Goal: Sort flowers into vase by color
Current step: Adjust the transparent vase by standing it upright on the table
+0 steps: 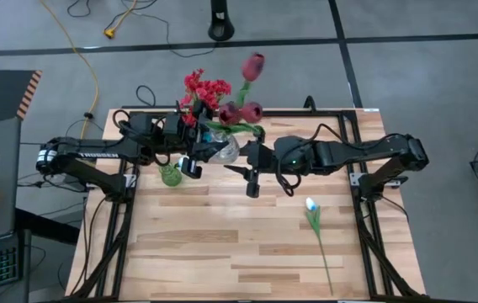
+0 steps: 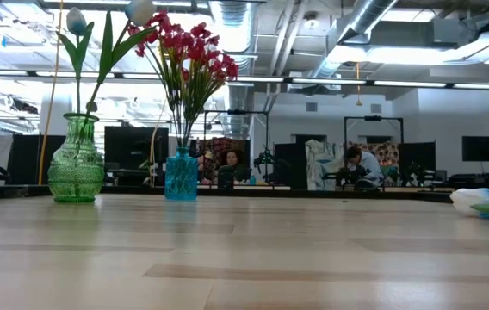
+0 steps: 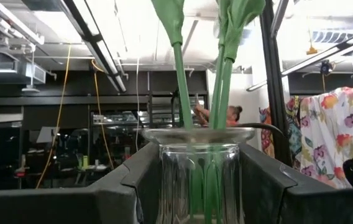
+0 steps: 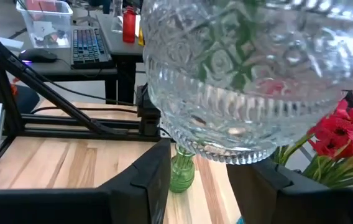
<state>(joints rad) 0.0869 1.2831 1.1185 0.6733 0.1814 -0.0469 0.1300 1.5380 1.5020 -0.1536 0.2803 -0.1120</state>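
- Room: open workshop with ceiling ducts and strip lights. A person (image 2: 363,164) sits at a bench far behind the table, and a yellow cable (image 1: 86,67) trails over the grey floor.
- Table (image 1: 222,248): pale butcher-block top in a black frame, with vases grouped at the far edge, probably to leave the near boards free for loose stems.
- Left gripper (image 1: 194,162): at the far edge, claw clamped on either side of the clear glass vase (image 3: 198,177). This holds the vase up in the air with the stems already in.
- Right gripper (image 1: 252,178): just beside that vase on its other side, fingers apart with nothing between them.
- Green glass vase (image 2: 77,164): standing on the table near the left gripper and holding white tulips (image 2: 76,21).
- Blue glass vase (image 2: 181,176): beside the green one, holding the red blossoms (image 2: 191,47).
- Maroon tulips (image 1: 241,112): stems down inside the clear vase, heads leaning outward past the table's far edge.
- Loose white tulip (image 1: 311,204): lying flat on the boards, well apart from the vases on the right arm's side. By colour, it belongs in the green vase.
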